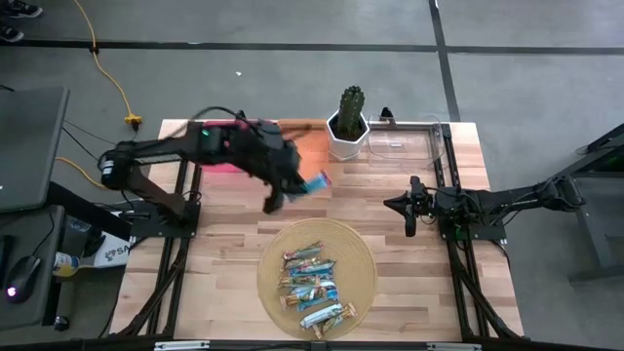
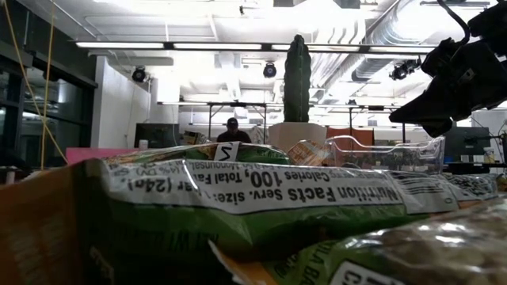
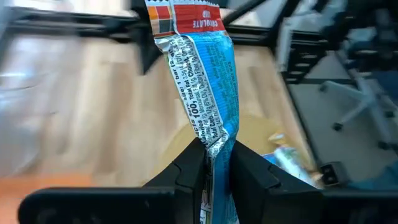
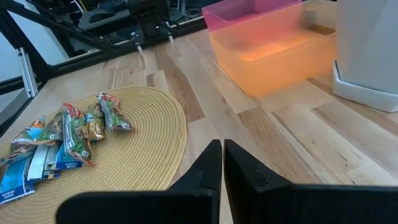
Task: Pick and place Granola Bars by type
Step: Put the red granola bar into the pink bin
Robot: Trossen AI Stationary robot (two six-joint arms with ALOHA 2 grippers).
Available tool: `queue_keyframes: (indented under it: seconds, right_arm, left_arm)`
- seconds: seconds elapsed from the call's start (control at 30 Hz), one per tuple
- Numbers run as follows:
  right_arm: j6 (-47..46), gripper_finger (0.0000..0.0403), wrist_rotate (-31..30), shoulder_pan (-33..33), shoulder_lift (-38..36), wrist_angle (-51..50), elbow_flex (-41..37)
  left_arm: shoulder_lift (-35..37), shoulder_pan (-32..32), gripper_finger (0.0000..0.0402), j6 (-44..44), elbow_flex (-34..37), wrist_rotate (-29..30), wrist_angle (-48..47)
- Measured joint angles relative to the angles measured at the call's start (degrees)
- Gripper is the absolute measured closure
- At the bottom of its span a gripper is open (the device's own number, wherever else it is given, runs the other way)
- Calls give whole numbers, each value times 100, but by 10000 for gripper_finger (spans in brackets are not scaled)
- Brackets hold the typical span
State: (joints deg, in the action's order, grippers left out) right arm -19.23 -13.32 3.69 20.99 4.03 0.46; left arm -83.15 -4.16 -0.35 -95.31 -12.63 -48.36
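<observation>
Gripping a blue granola bar (image 3: 211,99) above the desk (image 1: 224,244), the left pincer (image 1: 292,182) is hanging near the orange bin (image 1: 302,141) (other bars (image 1: 314,283) piled on the woven mat (image 1: 361,253)); right pincer (image 4: 222,163) is sitting clenched, empty.

My left claw (image 3: 214,163) pinches a blue bar (image 3: 208,81), but the bar's top runs off the upper edge of the wrist frame and its lower end vanishes between my fingers (image 3: 186,171). Everything behind it is smeared with blur: the mat (image 3: 261,134) at centre right and the bars (image 3: 289,158) on it are only patches of colour. In the high view my left arm (image 1: 224,146) is blurred at upper centre, covering most of the pink bin (image 1: 216,168) and the left part of the orange bin (image 1: 307,146). In the low view wrappers (image 2: 261,206) fill the lower half (far too close), hiding the table; the pot (image 2: 298,136) shows only its top. In my right wrist frame the pot (image 4: 367,50) is cut by the right edge.
</observation>
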Motion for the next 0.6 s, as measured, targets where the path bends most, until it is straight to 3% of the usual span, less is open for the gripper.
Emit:
queue_keyframes:
  seconds: [0.27, 0.6]
  right_arm:
    - [9, 402, 2, 1, -2, 2, 0]
    - [2, 402, 2, 1, -2, 2, -1]
  left_arm:
    - [1057, -940, 342, 297, 200, 515, -680]
    - [2222, -2253, 342, 296, 1197, 1780, -232]
